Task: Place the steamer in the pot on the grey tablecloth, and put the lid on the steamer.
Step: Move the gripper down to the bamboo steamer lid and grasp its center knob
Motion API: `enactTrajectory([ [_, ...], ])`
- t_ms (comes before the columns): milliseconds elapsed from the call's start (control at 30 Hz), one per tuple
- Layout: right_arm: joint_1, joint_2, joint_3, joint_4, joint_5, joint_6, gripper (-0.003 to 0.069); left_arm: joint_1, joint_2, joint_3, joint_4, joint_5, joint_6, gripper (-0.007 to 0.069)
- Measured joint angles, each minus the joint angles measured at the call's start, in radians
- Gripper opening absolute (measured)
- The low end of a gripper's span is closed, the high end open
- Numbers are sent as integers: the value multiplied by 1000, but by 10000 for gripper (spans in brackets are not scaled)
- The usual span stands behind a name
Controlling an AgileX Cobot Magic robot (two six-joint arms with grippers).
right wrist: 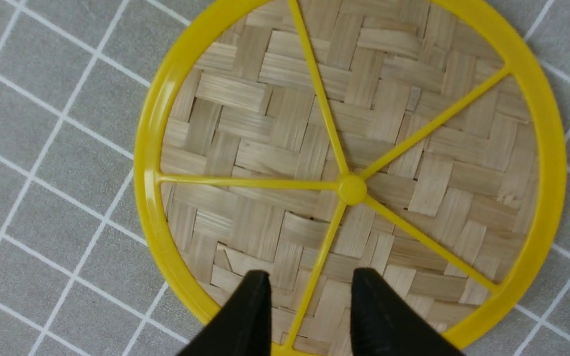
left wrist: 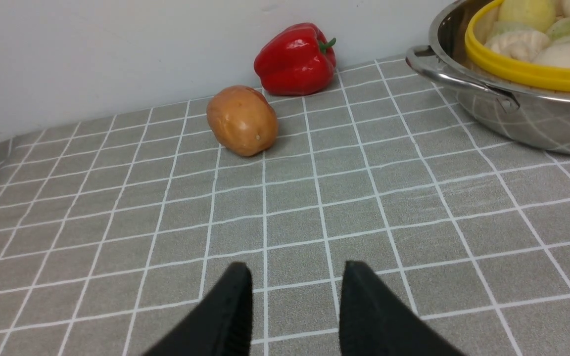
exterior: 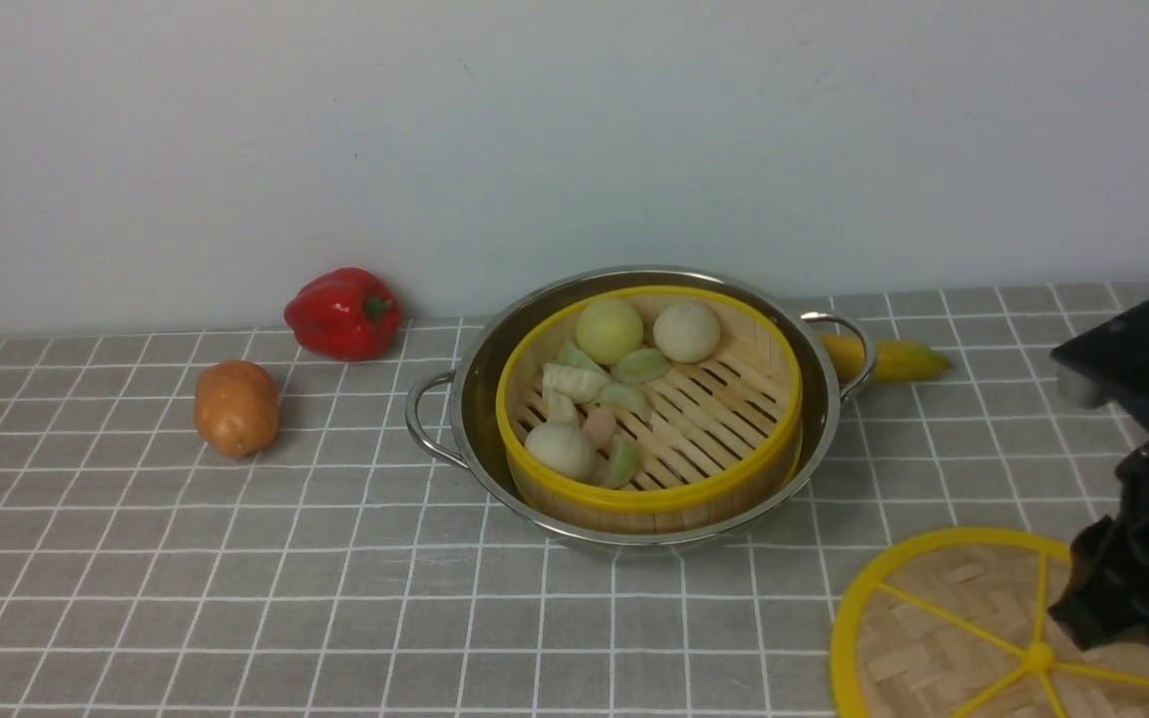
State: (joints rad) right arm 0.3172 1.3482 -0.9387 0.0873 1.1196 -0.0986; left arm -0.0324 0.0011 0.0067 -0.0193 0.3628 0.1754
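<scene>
The steamer [exterior: 634, 496] sits inside the pot [exterior: 480, 389] in the middle of the grey tablecloth [exterior: 235, 558] and holds several buns and dumplings. The lid [exterior: 944, 618] lies flat on the cloth at the near right. My right gripper [exterior: 1083, 613] hovers over the lid's near part. In the right wrist view the lid [right wrist: 285, 123] fills the frame and the right gripper [right wrist: 309, 279] is open, its fingers either side of a yellow spoke. My left gripper [left wrist: 296, 269] is open and empty over bare cloth, left of the pot [left wrist: 527, 123] and steamer [left wrist: 512, 74].
A red bell pepper [exterior: 343, 312] and a brown potato [exterior: 235, 407] lie at the back left; both also show in the left wrist view, pepper [left wrist: 295, 59], potato [left wrist: 242, 120]. A yellow banana-like item [exterior: 894, 359] lies behind the pot's right handle. A white wall runs along the back.
</scene>
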Motion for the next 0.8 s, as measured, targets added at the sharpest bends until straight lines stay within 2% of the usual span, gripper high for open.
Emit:
enactTrajectory([
  [800, 0, 296, -13, -63, -113, 42, 244, 0, 0, 0, 0, 0, 0, 243],
])
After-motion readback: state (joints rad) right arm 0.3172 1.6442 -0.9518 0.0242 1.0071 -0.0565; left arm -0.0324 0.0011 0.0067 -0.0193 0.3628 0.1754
